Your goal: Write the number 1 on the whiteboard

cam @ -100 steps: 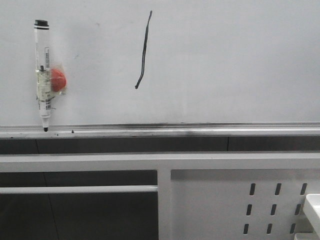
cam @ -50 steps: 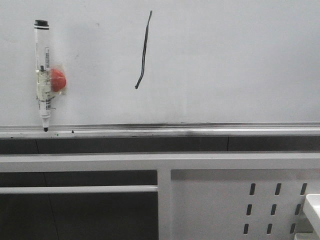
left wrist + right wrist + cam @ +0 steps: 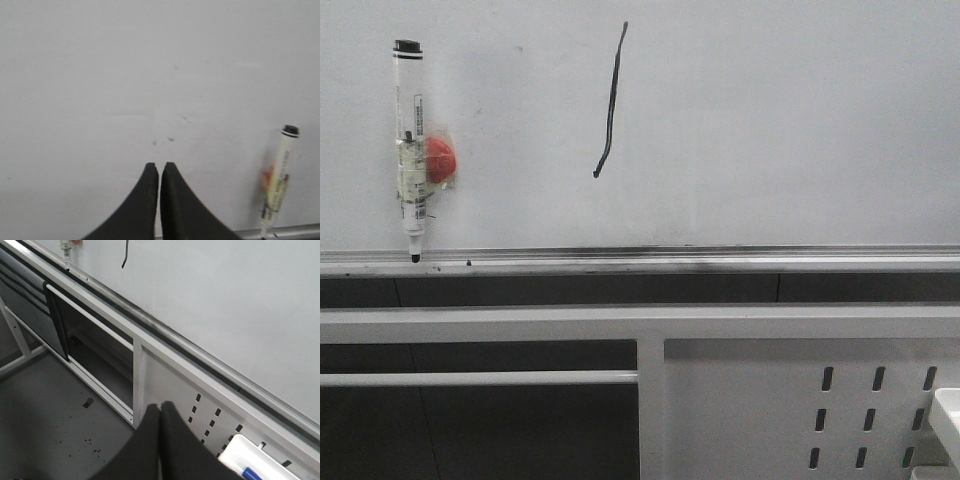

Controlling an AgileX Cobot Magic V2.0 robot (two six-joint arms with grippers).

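board: the whiteboard (image 3: pixel 770 120) fills the front view.
mark: the number 1 (image 3: pixel 611 100) is drawn, upper middle.
marker: marker (image 3: pixel 411 150) stands on the tray rail (image 3: pixel 720 258), nib down.
grippers: left gripper (image 3: pixel 159 170) and right gripper (image 3: pixel 160 412), jaws closed, empty.
step: writing looks done; next, likely just retreat.

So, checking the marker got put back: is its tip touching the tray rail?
Touching. In the front view the marker stands upright against the whiteboard, its black tip resting on the tray rail.

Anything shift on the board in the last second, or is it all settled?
Nothing visibly changed. The black wavy marker stroke reads the same on the glossy white whiteboard, and the white marker with the red magnet stands tip-down on the silver tray rail as before.
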